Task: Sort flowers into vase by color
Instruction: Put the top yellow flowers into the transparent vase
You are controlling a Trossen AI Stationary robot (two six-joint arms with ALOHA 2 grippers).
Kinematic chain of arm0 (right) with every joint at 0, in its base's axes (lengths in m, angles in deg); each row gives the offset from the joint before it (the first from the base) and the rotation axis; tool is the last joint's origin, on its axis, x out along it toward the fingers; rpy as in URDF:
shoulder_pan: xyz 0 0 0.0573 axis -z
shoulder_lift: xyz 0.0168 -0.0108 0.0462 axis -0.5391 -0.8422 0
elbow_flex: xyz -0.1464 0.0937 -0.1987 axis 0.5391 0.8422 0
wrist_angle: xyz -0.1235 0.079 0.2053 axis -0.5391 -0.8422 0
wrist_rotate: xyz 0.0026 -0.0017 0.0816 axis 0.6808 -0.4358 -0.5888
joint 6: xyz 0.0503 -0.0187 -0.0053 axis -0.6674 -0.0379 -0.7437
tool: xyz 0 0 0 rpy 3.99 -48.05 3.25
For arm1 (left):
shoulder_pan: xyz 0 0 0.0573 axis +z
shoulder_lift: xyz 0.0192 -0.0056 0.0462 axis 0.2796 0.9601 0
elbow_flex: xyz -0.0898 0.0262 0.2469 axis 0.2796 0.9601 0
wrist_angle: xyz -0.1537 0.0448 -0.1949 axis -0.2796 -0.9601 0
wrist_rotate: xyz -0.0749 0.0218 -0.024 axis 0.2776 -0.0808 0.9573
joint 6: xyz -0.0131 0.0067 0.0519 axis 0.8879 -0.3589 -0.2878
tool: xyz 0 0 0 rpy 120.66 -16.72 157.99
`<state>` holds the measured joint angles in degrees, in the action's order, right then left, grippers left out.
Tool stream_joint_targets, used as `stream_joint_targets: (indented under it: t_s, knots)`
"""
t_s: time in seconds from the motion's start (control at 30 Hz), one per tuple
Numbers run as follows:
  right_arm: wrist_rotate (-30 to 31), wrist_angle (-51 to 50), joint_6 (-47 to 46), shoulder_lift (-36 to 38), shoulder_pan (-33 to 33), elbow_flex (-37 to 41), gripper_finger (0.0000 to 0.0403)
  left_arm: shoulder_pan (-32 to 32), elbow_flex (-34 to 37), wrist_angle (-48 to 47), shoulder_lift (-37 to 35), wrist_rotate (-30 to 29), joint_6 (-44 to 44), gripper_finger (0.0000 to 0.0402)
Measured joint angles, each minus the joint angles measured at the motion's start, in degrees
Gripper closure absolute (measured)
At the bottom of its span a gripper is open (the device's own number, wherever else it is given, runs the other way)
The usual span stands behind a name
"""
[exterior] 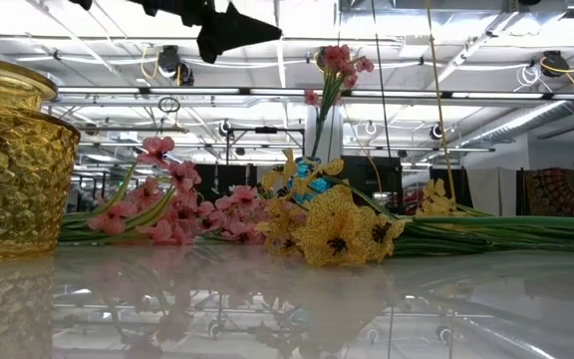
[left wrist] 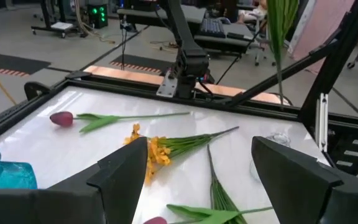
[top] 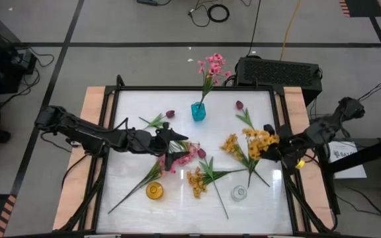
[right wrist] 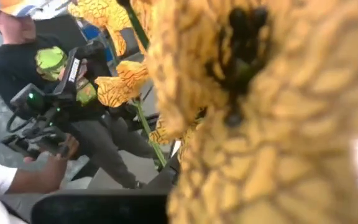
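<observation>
My right gripper (top: pixel 270 147) hovers at the table's right side, shut on a yellow flower spray (top: pixel 259 139), whose blossoms (right wrist: pixel 260 124) fill the right wrist view. My left gripper (top: pixel 172 149) stands open above a pink flower spray (top: pixel 181 158) lying at mid-table; nothing is between its fingers (left wrist: pixel 124 174). A blue vase (top: pixel 198 111) at the far middle holds a pink flower (top: pixel 211 66) upright. A yellow vase (top: pixel 154 191) and a clear vase (top: pixel 239 193) stand near the front. More yellow sprays (top: pixel 230 143) (top: pixel 196 180) and tulips (top: pixel 169 114) (top: pixel 239 104) lie flat. My right gripper holds the yellow flower spray, lifted clear of the table with its blossoms (top: pixel 262 137) bunched toward mid-table just ahead of the fingers. The blossoms hide the place of contact in the wrist view, so which part of the stem it has cannot be told.
The table has a raised black frame (top: pixel 197 88) around its white top. Loose green stems (top: pixel 214 177) and a yellow flower spray lie between the two front vases. A person (right wrist: pixel 55 93) handling a device shows beyond the table in the right wrist view.
</observation>
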<state>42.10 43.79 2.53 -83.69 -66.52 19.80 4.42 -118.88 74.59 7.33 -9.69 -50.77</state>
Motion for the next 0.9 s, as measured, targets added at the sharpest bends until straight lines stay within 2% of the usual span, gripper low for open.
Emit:
stream_joint_targets:
  t_s: [0.17, 0.4, 0.7, 0.9]
  knots:
    - [2.2, 9.8, -0.9, -0.9, -4.0, 4.1, 0.0395, -0.6, 0.0, -0.2, 0.6, 0.0, 0.0, 0.0107]
    - [10.9, 9.2, 0.1, -2.8, -6.9, 4.8, 0.0395, -0.7, 0.0, -0.3, 0.7, 0.0, 0.0, 0.0107]
    - [13.1, 9.2, -1.2, -6.8, -8.6, 4.8, 0.0395, -0.7, 0.0, -0.5, 0.7, 0.0, 0.0, 0.0107]
    - [17.4, 9.1, -0.8, -7.3, -10.1, 4.8, 0.0395, -0.7, 0.0, -0.5, 0.7, 0.0, 0.0, 0.0107]
